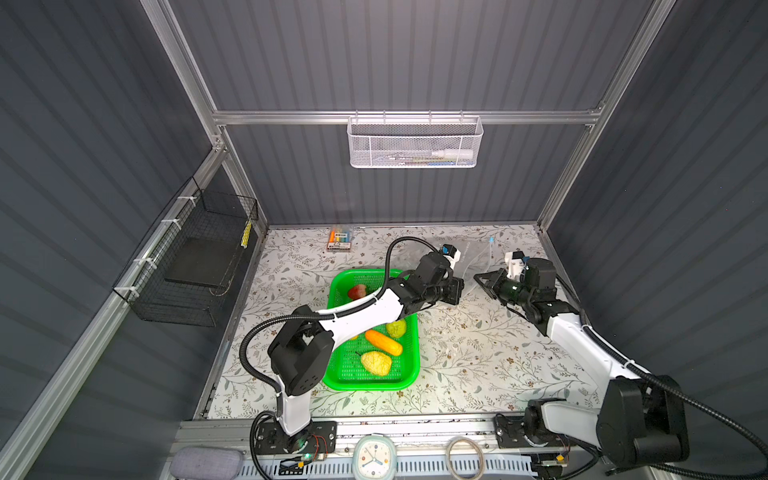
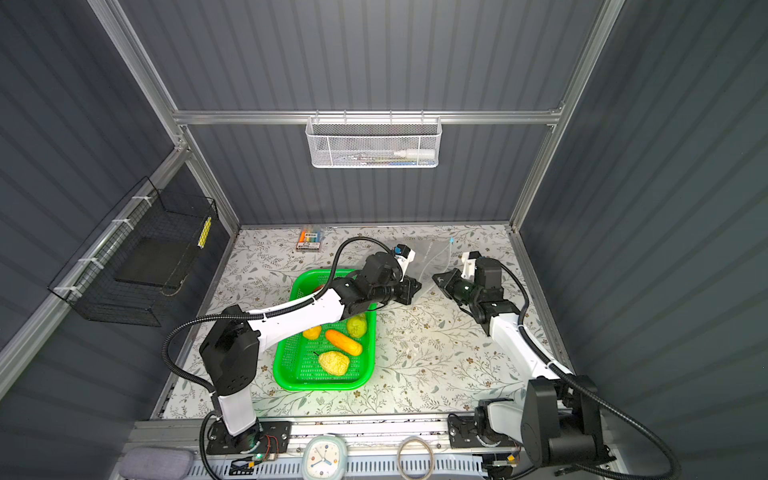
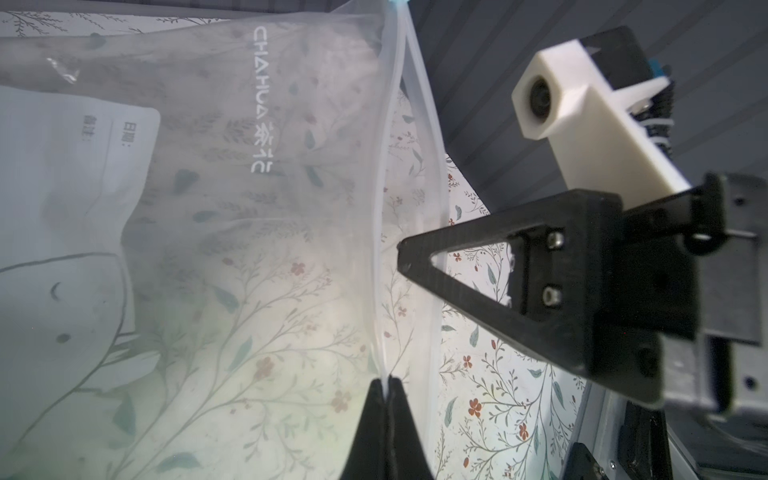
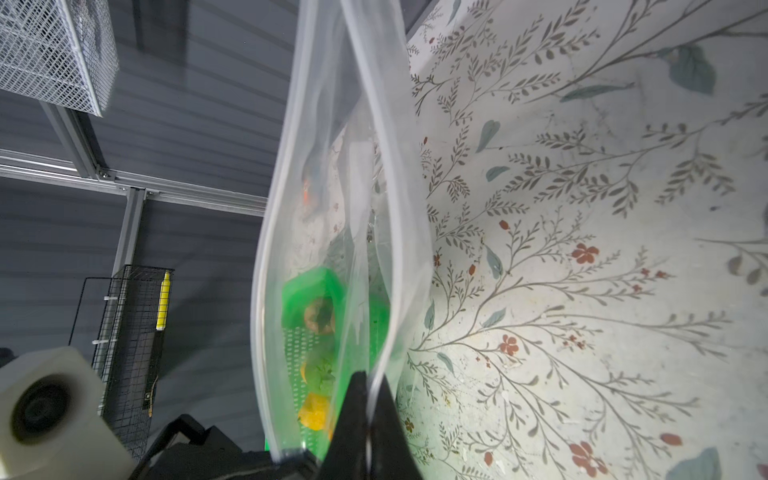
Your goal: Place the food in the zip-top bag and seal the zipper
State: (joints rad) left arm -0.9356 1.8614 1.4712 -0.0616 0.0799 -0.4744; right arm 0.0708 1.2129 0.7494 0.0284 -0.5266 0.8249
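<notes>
The clear zip-top bag point(image 1: 471, 254) is held up over the back right of the table, its white label patch point(image 3: 70, 174) facing the left wrist camera. My left gripper point(image 3: 387, 380) is shut on one lip of the bag's mouth. My right gripper point(image 4: 370, 376) is shut on the other lip, so the mouth gapes between them. The zipper's light-blue slider point(image 1: 491, 240) sits at the far end of the mouth. The food lies in the green tray point(image 1: 411, 376): a red piece point(image 1: 357, 292), a green one point(image 1: 396, 328), an orange carrot point(image 1: 383, 342) and a bumpy yellow one point(image 1: 376, 363). My left arm hides part of the tray.
A pack of markers point(image 1: 340, 240) lies by the back wall. A white mesh basket point(image 1: 415, 143) hangs on that wall and a black wire basket point(image 1: 195, 257) on the left wall. A clock point(image 1: 374, 457) and a ring point(image 1: 464, 457) lie on the front rail.
</notes>
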